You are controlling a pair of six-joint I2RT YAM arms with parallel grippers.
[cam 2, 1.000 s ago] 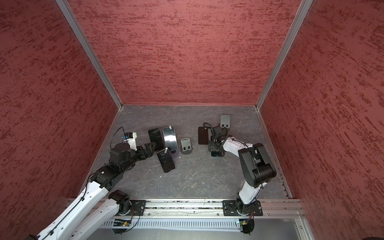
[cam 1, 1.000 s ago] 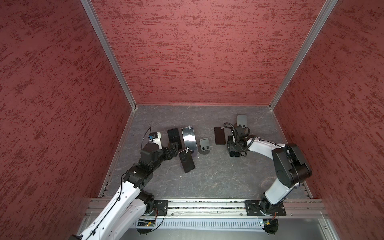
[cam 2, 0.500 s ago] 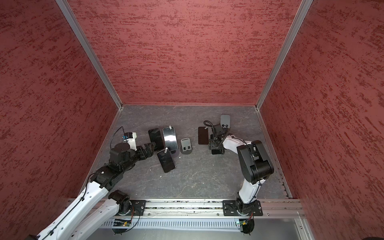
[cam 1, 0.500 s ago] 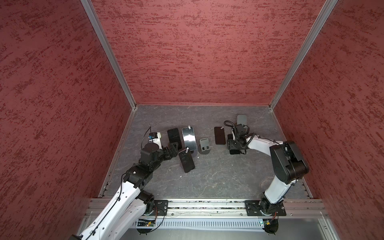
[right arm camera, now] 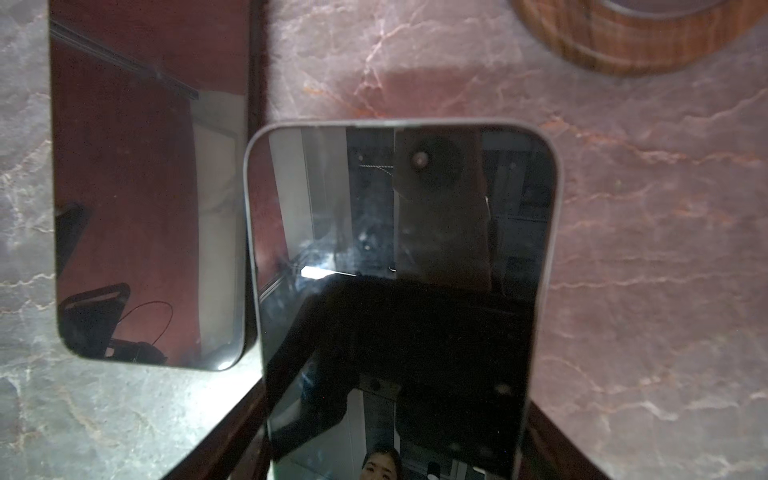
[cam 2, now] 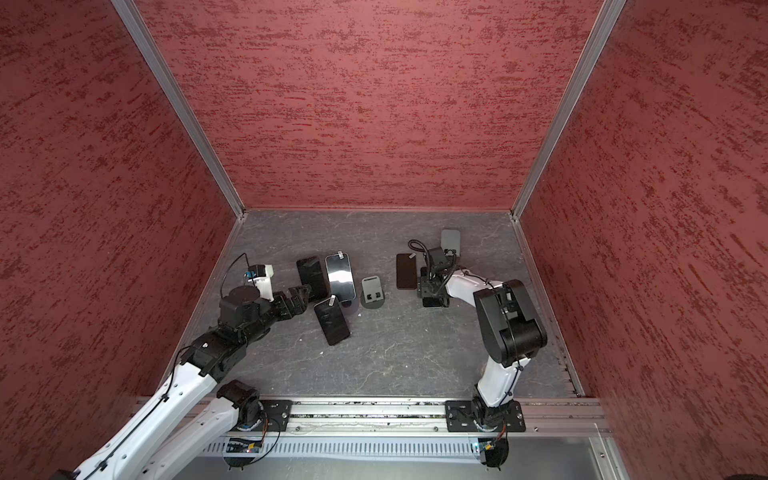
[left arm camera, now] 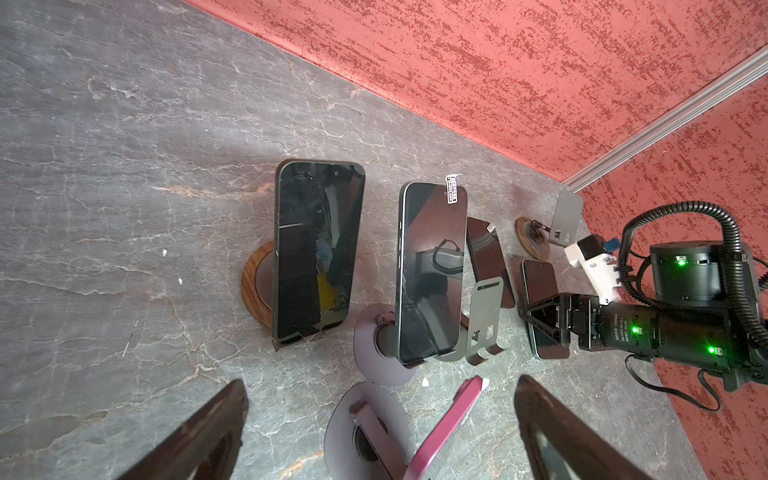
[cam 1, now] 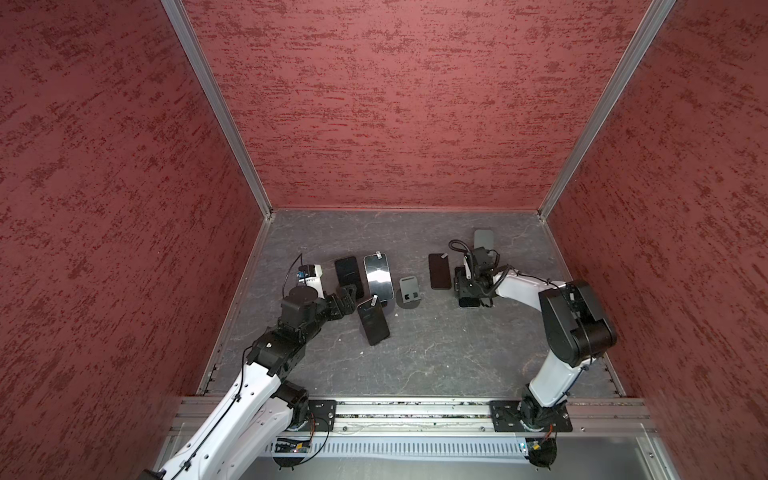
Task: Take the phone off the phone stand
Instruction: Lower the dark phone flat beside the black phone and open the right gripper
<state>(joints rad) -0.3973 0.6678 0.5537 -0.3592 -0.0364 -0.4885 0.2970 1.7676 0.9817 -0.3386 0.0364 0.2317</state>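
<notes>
The right fingers (right arm camera: 224, 449) hold a phone (right arm camera: 395, 249) up off the counter (right arm camera: 623, 270); the left fingers (left arm camera: 199, 440) gape, lined up on a propped pink phone (left arm camera: 444, 428).

Left arm (cam 1: 249, 386) is stretching forward, left end effector (cam 1: 348, 296) gaping wide (fingers (left arm camera: 216, 424) fully spread); right arm (cam 1: 575, 324) is bending elbow-high, right end effector (cam 1: 467, 289) hanging low, jaws partly apart
</notes>
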